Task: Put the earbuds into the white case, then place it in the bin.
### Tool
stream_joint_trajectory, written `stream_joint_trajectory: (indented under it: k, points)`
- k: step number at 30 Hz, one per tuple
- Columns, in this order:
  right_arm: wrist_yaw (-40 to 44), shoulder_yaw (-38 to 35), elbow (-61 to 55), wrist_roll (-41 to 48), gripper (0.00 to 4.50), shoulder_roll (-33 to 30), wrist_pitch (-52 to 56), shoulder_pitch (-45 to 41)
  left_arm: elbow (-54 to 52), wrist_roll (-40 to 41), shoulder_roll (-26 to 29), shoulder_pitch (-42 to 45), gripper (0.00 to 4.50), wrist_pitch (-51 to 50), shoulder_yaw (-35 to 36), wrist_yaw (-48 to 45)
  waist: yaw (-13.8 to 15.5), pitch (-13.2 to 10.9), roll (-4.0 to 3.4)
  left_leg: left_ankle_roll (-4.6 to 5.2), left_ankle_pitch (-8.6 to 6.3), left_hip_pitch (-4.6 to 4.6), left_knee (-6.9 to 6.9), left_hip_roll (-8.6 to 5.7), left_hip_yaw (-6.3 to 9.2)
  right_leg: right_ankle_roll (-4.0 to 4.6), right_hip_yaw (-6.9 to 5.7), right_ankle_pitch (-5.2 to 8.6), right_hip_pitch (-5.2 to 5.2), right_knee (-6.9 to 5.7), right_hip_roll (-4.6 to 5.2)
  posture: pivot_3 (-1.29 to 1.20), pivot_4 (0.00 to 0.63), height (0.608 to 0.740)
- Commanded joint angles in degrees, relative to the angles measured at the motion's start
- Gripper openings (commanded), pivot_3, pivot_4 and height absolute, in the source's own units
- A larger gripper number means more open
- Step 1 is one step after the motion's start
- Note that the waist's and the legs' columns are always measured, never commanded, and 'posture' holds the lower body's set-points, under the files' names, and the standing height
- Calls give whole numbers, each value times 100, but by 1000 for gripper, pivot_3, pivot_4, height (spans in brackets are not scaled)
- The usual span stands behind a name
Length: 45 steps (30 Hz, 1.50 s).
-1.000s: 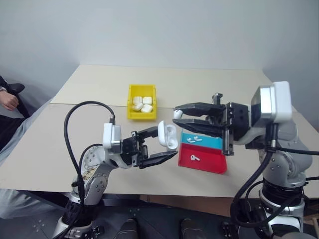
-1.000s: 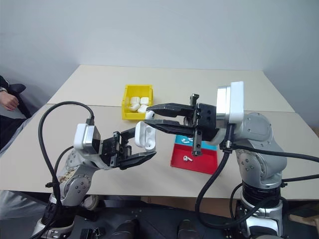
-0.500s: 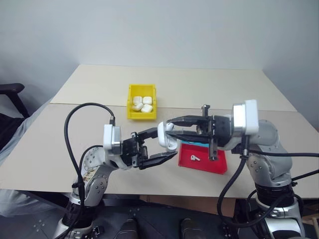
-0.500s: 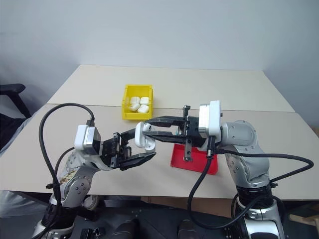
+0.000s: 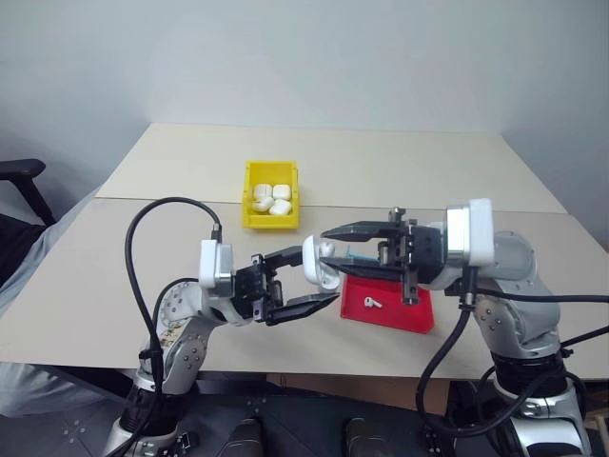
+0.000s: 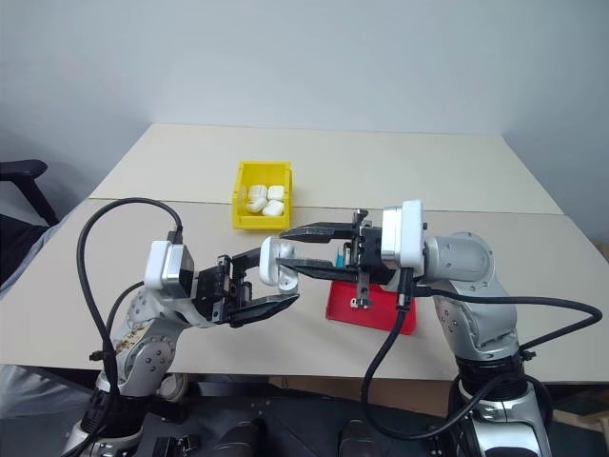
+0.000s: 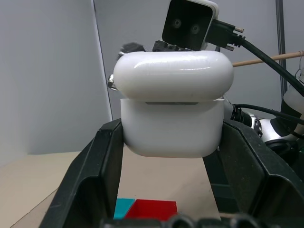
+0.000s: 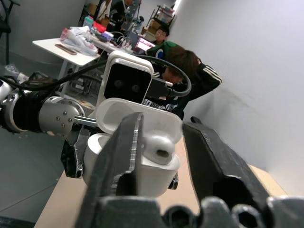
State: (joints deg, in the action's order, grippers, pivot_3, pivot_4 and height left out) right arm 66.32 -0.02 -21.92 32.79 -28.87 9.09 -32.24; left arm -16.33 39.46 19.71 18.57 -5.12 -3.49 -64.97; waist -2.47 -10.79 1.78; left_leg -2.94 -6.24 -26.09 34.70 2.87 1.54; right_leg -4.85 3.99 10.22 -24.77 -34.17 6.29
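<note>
My left gripper (image 5: pixel 319 276) is shut on the white case (image 5: pixel 320 262) and holds it above the table's front with the lid flipped open; in the left wrist view its fingers clamp the case (image 7: pixel 173 118) from both sides. My right gripper (image 5: pixel 328 252) reaches in from the right, its fingers open above and below the case's open top. In the right wrist view an earbud (image 8: pixel 158 151) sits in the case's body between those spread fingers (image 8: pixel 126 142). Another earbud (image 5: pixel 371 302) lies in the red tray. The yellow bin (image 5: pixel 249 190) stands farther back.
Four white cases (image 5: pixel 269 198) lie in the yellow bin. The flat red and blue tray (image 5: pixel 409 314) lies under my right arm near the front edge. A chair (image 5: pixel 19 176) stands at the far left. A person (image 8: pixel 190 76) sits in the background of the right wrist view.
My right gripper came down and left from above the case to its open top, carrying an earbud. Its fingers have since spread, and the earbud now sits in the case.
</note>
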Motion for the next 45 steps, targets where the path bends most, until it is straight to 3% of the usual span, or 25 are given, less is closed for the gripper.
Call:
stream_joint_trajectory:
  k: [1, 7, 10, 13, 18, 22, 31, 45]
  points:
    - [115, 152, -41, -103, 2530, -85, -171, 54, -154, 31, -81, 115, 2748, 160, 55, 7, 1, 0, 0, 0, 0, 0, 0, 0, 0, 0, 0, 0, 0, 0, 0, 0, 150, 740]
    - [276, 62, 36, 14, 2530, -301, -218, 41, -85, -135, -55, 69, 2748, 199, 90, 35, 6, 0, 0, 0, 0, 0, 0, 0, 0, 0, 0, 0, 1, 4, 0, 0, 150, 740]
    - [279, -236, 229, 320, 2530, -870, 513, -304, 249, -531, 119, -92, 2748, 604, 120, -200, 6, 0, 0, 0, 0, 0, 1, 0, -1, 0, 0, 0, 2, 4, 0, 0, 150, 740]
    - [137, 13, 731, -348, 2530, -1525, 909, -728, 534, -832, 210, -265, 2748, 950, 72, -310, -3, 0, 0, 0, 0, 0, 3, 0, -4, 3, 1, -2, 0, 6, 1, 0, 150, 740]
    - [351, 1312, 2212, -2063, 2530, -2238, 1238, -1712, 795, -1216, 71, -582, 2748, 1427, -81, -214, -14, 0, 0, -1, -1, -3, 2, 0, -9, 5, 1, -2, -19, 13, 8, 0, 150, 740]
    - [585, 1905, 2989, -2923, 2530, -2182, 761, -2213, 837, -1375, 34, -672, 2748, 1622, -88, -100, -3, -1, -1, -1, -1, -19, -3, -2, -16, 6, 2, -3, -29, 9, 13, 0, 150, 740]
    - [963, 2895, 5400, -4276, 2530, -1183, -36, -3454, 320, -1487, 155, -1230, 2748, 1617, -67, 349, -25, -2, -3, 7, 5, -17, -39, 1, -12, 3, 1, -2, -45, 5, 3, 0, 150, 740]
    - [1168, 3009, 7196, -5032, 2530, -500, -1000, -3879, 99, -1561, 265, -1432, 2748, 1602, -124, 678, -23, -3, -7, 4, 4, -9, -38, 0, -11, 4, 1, -3, -40, -9, 1, 0, 150, 740]
